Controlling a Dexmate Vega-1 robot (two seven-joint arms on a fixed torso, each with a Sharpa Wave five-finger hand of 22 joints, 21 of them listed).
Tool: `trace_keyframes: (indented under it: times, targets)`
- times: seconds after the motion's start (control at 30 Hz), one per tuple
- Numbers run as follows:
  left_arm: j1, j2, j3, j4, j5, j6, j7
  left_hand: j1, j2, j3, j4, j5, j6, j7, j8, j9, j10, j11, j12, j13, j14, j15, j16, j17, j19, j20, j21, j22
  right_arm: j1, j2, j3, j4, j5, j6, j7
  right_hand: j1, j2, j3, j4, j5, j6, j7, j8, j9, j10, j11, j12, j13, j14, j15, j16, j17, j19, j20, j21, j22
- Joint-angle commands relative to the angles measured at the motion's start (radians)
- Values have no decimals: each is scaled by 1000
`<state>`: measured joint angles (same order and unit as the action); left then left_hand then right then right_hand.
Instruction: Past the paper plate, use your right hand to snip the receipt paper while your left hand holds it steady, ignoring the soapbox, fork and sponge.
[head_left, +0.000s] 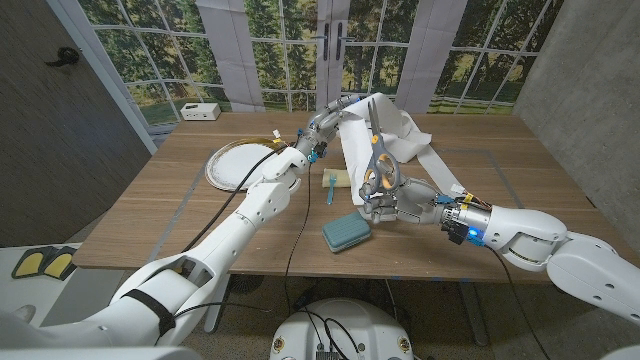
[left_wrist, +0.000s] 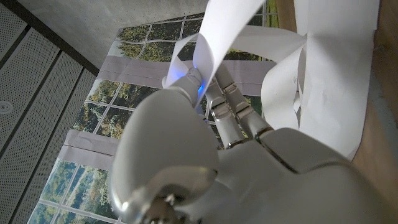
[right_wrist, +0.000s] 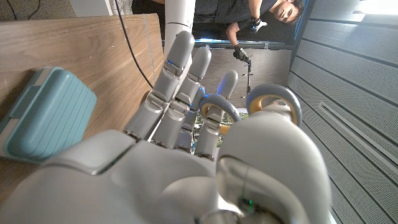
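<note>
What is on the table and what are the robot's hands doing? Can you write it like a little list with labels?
left hand: holds the paper up above the table
right hand: grips the scissors, blades pointing up along the paper
plate: on the table, on the left-hand side
soapbox: teal, near the front edge, beside the right hand
sponge: between plate and paper
fork: cannot tell
white box: far left corner of the table
</note>
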<state>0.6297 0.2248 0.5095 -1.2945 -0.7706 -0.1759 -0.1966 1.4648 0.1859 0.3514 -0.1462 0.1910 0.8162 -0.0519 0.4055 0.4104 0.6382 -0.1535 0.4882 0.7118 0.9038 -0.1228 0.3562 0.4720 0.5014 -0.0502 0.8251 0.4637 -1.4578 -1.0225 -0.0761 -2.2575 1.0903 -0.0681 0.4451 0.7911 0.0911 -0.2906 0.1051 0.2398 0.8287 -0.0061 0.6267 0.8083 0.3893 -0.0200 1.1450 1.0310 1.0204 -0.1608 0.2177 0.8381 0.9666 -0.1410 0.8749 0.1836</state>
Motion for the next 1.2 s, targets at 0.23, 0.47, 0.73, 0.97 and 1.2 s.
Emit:
trace_keyframes:
  times: [0.23, 0.47, 0.73, 0.97, 1.2]
  targets:
    - [3, -41, -29, -4, -91, 5, -42, -7, -8, 17, 0, -6, 1, -5, -1, 3, -6, -1, 6, 12, -6, -112, -3, 9, -10, -31, 21, -1, 29, -15, -25, 10, 15, 3, 2, 4, 5, -8, -2, 0, 11, 3, -5, 5, 31, -20, 10, 6, 2, -35, -3, 0, 12, -36, -4, 2]
    - [-4, -40, -29, 1, -125, 46, -72, -10, -9, 20, 0, -6, 4, -4, -1, 3, -7, -1, 6, 17, -5, -113, -5, 14, -17, -30, 30, -4, 23, -21, -19, 13, 19, 9, 5, 4, 6, -7, -2, -1, 13, 0, -7, 6, 31, -21, 11, 6, 4, -34, -2, 1, 12, -36, -5, 2]
    - [6, -8, -26, -40, -114, 59, -75, -14, -13, 23, -3, -3, -17, -7, -13, 3, -15, -3, 5, 27, 0, -114, -6, 25, -29, -19, 47, -9, 29, -22, -27, 19, 18, 12, 12, 4, 6, -8, -2, -1, 15, 2, -10, 7, 32, -20, 12, 9, 3, -36, -3, 0, 12, -36, -7, 3]
    - [41, 25, -20, -114, -55, 38, 6, -22, -17, 20, -2, -1, -15, 0, -17, 1, -16, 1, 5, 33, 1, -115, -5, 35, -35, -16, 57, -13, 54, -20, -50, 27, 10, 13, 24, 5, 6, -8, -2, -1, 15, 0, -12, 10, 31, -19, 11, 6, 3, -35, -2, 1, 13, -37, -8, 3]
    - [78, 21, -13, -165, -9, -4, 90, -27, -16, 21, -4, 2, -15, -7, -19, 3, -13, -2, 8, 39, -1, -114, -7, 44, -40, -17, 68, -19, 66, -23, -66, 25, 15, 7, 21, 3, 4, -9, -2, -1, 13, 1, -17, 10, 29, -20, 10, 7, -1, -32, -3, 2, 12, -35, -9, 3]
